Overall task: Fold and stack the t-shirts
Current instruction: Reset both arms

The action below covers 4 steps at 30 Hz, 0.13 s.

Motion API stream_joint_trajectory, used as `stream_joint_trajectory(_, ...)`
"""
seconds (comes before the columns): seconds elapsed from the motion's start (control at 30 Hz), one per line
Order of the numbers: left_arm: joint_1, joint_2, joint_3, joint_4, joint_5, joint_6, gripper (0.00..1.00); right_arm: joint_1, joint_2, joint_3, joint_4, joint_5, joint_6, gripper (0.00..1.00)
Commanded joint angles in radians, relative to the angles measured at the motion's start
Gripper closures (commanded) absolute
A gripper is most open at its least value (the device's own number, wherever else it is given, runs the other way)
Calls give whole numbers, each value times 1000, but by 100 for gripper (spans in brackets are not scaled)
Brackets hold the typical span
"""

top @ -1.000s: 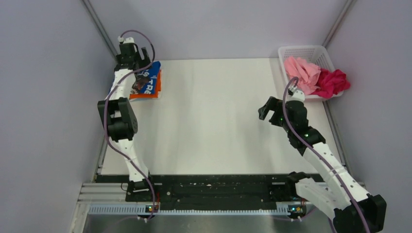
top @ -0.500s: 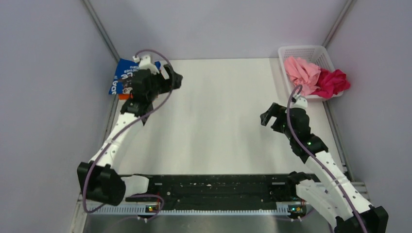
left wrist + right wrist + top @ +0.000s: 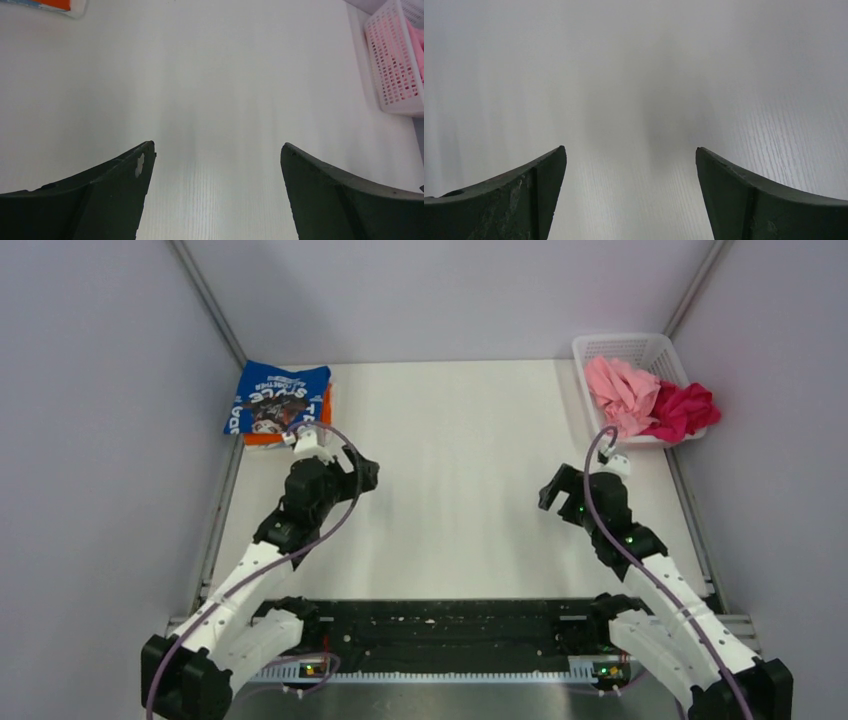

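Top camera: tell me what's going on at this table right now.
Two robot arms are folding and stacking shirts. Neither holds anything: the left hand and the right hand are both open above the middle of the table. A folded blue shirt lies on an orange shirt at the far left corner. A pink shirt and a magenta shirt sit crumpled in the white basket at the far right, not yet folded.

Left arm [image 3: 245, 575] and right arm [image 3: 665, 585] reach forward, jaws (both) parted.
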Motion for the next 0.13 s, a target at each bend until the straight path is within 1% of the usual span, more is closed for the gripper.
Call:
stream_joint_trajectory(0.0, 1, -22, 36, 52, -63, 3, 1, -7, -16, -10, 63, 41, 14, 1)
stream_joint_trajectory(0.1, 1, -29, 58, 48, -90, 16, 1, -8, -24, -16, 81, 44, 14, 1)
